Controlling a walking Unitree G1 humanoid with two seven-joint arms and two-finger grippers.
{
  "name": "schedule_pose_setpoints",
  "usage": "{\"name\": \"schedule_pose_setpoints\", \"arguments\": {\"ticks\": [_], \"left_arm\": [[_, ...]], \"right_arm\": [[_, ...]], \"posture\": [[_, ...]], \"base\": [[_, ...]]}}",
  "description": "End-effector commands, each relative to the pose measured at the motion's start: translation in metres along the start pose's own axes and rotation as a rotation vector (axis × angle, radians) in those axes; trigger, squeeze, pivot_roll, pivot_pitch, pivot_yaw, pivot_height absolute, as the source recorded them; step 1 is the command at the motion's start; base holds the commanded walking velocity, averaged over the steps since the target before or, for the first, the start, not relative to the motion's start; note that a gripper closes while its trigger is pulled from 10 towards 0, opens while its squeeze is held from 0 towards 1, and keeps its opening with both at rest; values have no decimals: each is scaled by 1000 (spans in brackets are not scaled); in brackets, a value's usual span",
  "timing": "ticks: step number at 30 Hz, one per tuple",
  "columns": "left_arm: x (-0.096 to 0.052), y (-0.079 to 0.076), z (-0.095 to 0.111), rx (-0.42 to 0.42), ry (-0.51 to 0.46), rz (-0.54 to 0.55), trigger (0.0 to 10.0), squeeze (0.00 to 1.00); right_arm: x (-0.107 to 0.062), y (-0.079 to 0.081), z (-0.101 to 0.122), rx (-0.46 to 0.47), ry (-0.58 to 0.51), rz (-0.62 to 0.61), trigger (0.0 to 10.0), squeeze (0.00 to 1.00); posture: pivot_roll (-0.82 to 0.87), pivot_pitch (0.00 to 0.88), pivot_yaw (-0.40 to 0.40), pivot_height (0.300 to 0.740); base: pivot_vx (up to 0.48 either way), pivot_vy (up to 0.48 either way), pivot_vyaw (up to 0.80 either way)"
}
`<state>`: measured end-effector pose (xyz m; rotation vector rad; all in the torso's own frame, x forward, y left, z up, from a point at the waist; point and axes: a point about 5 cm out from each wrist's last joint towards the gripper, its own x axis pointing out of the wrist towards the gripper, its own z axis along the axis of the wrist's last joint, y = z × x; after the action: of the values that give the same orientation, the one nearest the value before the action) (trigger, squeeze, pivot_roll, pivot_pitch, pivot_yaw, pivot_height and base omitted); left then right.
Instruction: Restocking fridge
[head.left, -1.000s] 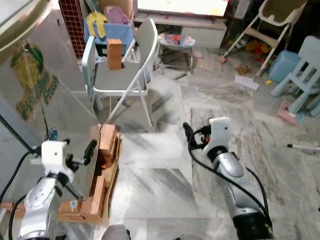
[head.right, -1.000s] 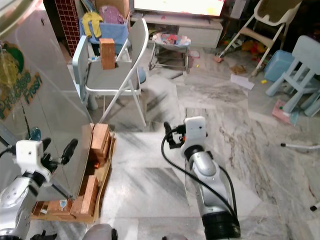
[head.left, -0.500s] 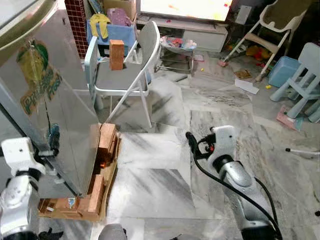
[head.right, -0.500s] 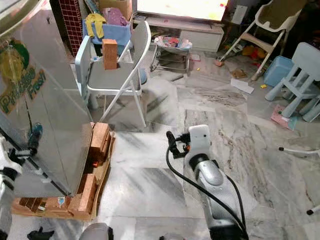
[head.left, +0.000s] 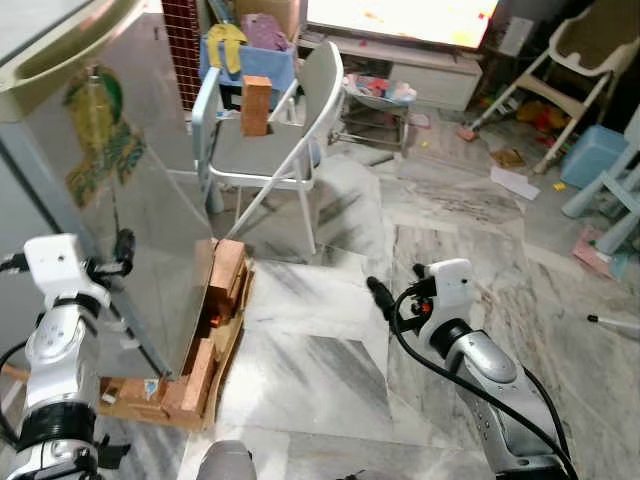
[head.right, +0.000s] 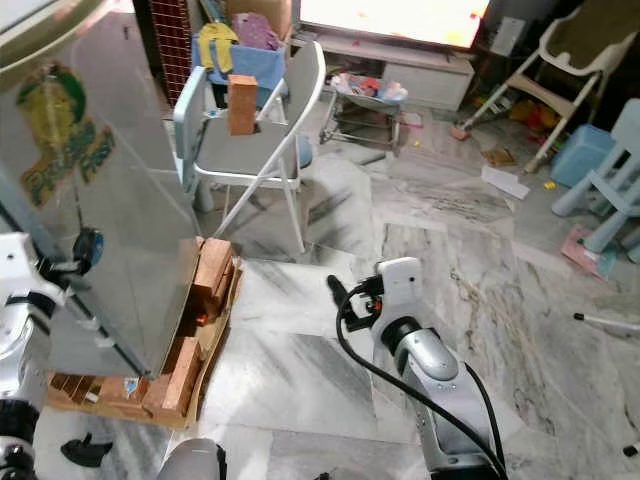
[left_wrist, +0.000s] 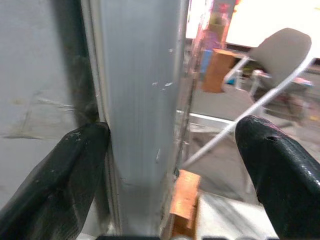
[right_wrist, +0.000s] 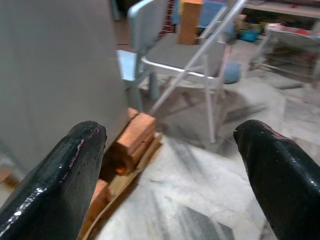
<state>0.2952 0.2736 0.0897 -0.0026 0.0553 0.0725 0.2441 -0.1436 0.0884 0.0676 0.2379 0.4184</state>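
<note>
At the fridge's front corner, on my left, I have the left hand set with its fingers spread wide on either side of the silver door edge; one black finger lies against the seam beside the grey fridge side, the other finger stands clear of the metal on the open side. From the head camera I see the left hand level with the lower part of the door, just under the green sticker. The fridge stands on a wooden pallet with bricks stacked along its edge.

My right hand hangs over the marble floor, well apart from the fridge, with its fingers spread wide and nothing between them.

Beyond the fridge I see a grey folding chair with an orange-brown block standing upright on its seat. Farther back are a blue bin of clothes, a bright television screen and a pale blue child's chair.
</note>
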Motion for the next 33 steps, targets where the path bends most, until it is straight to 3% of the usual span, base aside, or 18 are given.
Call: {"name": "schedule_pose_setpoints", "arguments": {"ticks": [1, 2, 5, 8, 11, 12, 18, 22, 30, 33], "left_arm": [[15, -60, 30, 41, -98, -308, 10000, 0], [14, -89, 33, 49, -99, -435, 10000, 0], [2, -137, 36, 51, -103, -680, 10000, 0], [-6, -159, 32, 18, -92, -790, 10000, 0], [0, -147, 23, 44, -62, -732, 10000, 0], [4, -131, 15, 43, -30, -653, 10000, 0], [-1, -85, -2, 86, 32, -489, 10000, 0], [-9, -73, -10, 101, 73, -442, 10000, 0], [-21, -62, -24, 99, 94, -376, 10000, 0], [-23, -59, -29, 139, 115, -356, 10000, 0]], "right_arm": [[-3, -5, 3, -7, 0, -10, 10000, 0], [-5, -7, 2, -9, 6, -24, 10000, 0], [-7, -10, 0, -6, 1, -70, 10000, 0], [-7, -10, 1, -17, -13, -107, 10000, 0], [-7, -12, 3, -12, -25, -137, 10000, 0], [-7, -13, 4, -10, -35, -150, 10000, 0], [-5, -13, 9, -26, -68, -162, 10000, 0], [0, -11, 10, -24, -75, -172, 10000, 0], [4, -9, 8, -18, -72, -181, 10000, 0], [7, -8, 9, -10, -77, -184, 10000, 0]], "posture": [[93, 0, -95, 740], [96, 0, -97, 740], [108, 0, -101, 740], [96, 0, -95, 740], [91, 0, -89, 740], [91, 0, -87, 740], [98, 0, -87, 740], [105, 0, -84, 740], [106, 0, -76, 740], [108, 0, -75, 740]], "base": [[0, 0, 0], [0, 0, 0], [0, 0, 0], [0, 0, 0], [0, 0, 0], [0, 0, 0], [0, -198, 0], [0, -425, 0], [0, -443, 0], [101, -403, 0]]}}
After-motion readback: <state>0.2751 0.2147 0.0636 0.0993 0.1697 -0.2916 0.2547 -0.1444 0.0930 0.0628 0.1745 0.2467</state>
